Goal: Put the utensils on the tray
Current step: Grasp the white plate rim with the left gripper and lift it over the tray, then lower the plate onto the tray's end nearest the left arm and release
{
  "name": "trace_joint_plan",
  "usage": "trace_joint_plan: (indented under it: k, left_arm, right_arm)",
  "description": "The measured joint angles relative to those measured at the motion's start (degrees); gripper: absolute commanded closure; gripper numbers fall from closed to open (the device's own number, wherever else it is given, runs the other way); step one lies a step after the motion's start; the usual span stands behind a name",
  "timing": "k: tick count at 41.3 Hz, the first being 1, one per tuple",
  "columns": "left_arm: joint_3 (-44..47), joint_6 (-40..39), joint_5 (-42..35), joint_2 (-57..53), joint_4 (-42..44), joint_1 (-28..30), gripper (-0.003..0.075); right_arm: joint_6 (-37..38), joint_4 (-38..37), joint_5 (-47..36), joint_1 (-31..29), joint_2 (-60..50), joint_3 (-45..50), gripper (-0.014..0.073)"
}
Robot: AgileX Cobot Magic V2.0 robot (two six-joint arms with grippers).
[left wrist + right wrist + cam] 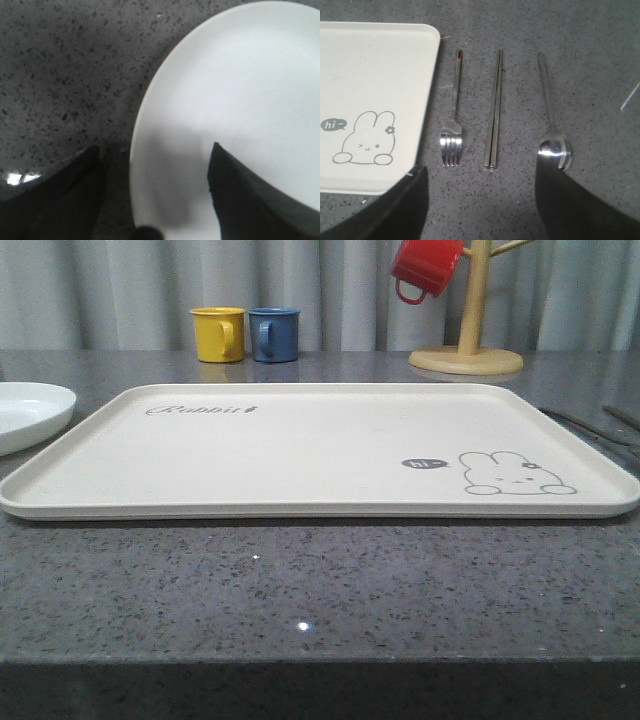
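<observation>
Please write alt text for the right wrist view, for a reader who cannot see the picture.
A fork, a pair of chopsticks and a spoon lie side by side on a dark speckled counter, beside a cream tray with a rabbit drawing. The open right gripper hangs above them, holding nothing.

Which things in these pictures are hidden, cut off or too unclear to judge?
- Front view: plate cut by the picture's edge; utensils beside the tray show as thin dark lines, kinds unreadable.
- Left wrist view: plate partly covered by a finger of the left end effector.
- Right wrist view: spoon bowl partly under a dark finger.
</observation>
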Motion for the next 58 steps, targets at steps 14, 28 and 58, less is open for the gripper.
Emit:
trace_joint_plan:
  k: [14,28,58]
  left_arm:
    - [-2.67,0.00,4.88,0.46,-0.21,0.00,0.0739]
    - [-10.90,2.04,12.98,-4.14,-4.98,-0.98,0.0739]
    - [-11.43,5.98,15.24,1.09,-4.61,-25.68,0.0739]
  right_arm:
    - [0.00,0.00,0.00,0.00,0.00,0.00,0.0106]
    - [0.00,0.00,0.00,0.00,0.00,0.00,0.0106]
    - [0.00,0.00,0.00,0.00,0.00,0.00,0.0106]
